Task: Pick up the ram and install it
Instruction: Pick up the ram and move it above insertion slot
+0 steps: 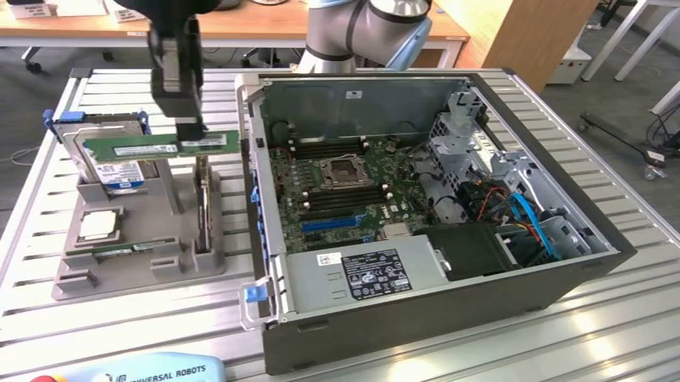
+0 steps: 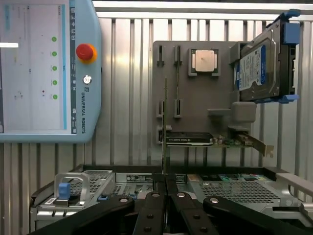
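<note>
Grasping the ram (image 1: 149, 146) near its end on the exterior view's right, the pincer (image 1: 190, 126) stands clenched on the board's upper edge, fingers pointing down.

- Ram: green stick with a pale sticker, held level and lifted clear above the grey holder (image 1: 138, 267), touching nothing but the pincer.
- Below the pincer: dark expansion card (image 1: 204, 203), standing upright in the holder.
- Behind the ram, toward the exterior view's left: silver hard drive (image 1: 115, 171) with a blue label, propped at a tilt in a blue-tabbed frame.
- Nearer on the holder: square silver processor (image 1: 95, 225) and a thin green strip (image 1: 111, 250) lying in a slot.
- On the exterior view's right, just beside the holder: open computer case (image 1: 425, 318), motherboard (image 1: 330, 187) exposed, processor socket (image 1: 346, 169) flanked by long dark memory slots.
- Near edge: teach pendant (image 1: 143, 370).
- Holder, case and pendant rest on the ribbed metal table (image 1: 32, 318).
</note>
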Motion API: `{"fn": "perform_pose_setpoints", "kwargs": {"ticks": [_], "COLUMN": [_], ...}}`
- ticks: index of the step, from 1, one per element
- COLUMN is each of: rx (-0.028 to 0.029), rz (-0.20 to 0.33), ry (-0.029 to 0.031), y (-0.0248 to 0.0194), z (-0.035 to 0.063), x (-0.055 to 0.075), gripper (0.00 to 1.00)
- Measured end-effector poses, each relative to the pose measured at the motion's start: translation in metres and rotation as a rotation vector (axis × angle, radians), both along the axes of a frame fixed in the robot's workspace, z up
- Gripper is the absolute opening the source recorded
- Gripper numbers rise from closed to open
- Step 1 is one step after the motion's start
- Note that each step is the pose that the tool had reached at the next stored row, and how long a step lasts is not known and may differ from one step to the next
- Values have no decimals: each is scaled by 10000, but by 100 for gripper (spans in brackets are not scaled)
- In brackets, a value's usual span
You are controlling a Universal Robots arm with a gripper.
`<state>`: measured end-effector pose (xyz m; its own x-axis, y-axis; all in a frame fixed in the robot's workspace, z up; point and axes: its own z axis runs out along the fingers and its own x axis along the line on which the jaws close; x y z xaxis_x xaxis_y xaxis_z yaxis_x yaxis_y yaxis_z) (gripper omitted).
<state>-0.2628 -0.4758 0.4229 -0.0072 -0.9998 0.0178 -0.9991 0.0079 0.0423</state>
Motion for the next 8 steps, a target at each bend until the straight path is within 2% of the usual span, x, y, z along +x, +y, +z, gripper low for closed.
{"fn": "perform_pose_setpoints", "kwargs": {"ticks": [8], "rx": [2], "rz": [14], "ry": [-1], "y": [0], "z": [-1], "x": [303], "gripper": [11]}}
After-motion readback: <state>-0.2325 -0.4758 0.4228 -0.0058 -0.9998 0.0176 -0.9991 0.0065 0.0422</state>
